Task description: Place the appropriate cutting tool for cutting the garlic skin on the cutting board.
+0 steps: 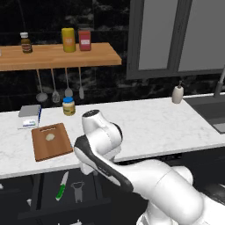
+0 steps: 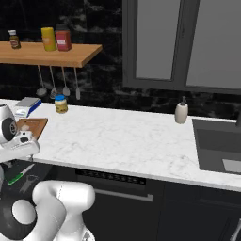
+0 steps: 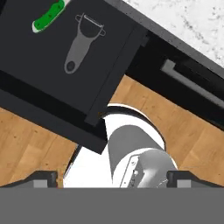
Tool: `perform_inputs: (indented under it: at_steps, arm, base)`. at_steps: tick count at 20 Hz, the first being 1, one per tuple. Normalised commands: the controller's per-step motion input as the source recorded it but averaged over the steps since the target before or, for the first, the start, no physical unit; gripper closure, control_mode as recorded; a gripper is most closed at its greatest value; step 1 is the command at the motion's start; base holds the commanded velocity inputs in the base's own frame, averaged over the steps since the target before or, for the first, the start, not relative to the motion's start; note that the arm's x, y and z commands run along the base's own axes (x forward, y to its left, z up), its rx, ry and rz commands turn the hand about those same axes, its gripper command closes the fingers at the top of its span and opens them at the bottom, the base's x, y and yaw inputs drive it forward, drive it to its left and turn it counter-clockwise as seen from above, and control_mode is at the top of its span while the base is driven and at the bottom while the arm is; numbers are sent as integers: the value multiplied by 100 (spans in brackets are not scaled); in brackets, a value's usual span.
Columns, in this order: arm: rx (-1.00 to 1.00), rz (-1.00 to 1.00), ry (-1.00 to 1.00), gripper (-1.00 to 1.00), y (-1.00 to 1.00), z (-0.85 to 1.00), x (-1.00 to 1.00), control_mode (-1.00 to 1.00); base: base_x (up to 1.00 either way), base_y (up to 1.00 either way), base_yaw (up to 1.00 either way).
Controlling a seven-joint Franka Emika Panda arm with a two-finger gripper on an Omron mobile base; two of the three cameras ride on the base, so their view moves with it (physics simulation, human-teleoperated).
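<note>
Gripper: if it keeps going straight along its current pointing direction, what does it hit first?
Probably the open drawer, near its front edge, beside the grey peeler rather than the green-handled knife. The gripper is open; depth is unclear.

Open drawer (image 3: 52, 83) ahead of the claw (image 3: 112, 179) carries green-handled knife (image 3: 48, 17) beside grey peeler (image 3: 81, 41).

This is a kitchen. A white marble counter (image 1: 145, 123) runs along a dark wall, with a sink (image 2: 219, 146) at one end and a soap bottle (image 1: 177, 94) beside it. Ladles (image 1: 55, 90) hang under a wooden shelf (image 1: 57, 57) with jars (image 1: 68, 39).
</note>
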Motion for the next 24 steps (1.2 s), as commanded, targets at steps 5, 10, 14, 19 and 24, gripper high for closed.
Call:
perform_inputs:
  at_steps: [5,10,14,19,24]
  arm:
    - [0,-9,24,-100,100,-63,3,-100]
    - [0,-16,4,-100,76,-62,28,-100]
    - [2,-13,-2,-100,39,-56,20,-100]
    - [1,-14,-1,-100,19,-62,14,-100]
    - [6,-17,0,-100,2,-62,14,-100]
  base:
    - [0,0,0]
    - [0,0,0]
    - [0,0,0]
    - [0,0,0]
    - [0,0,0]
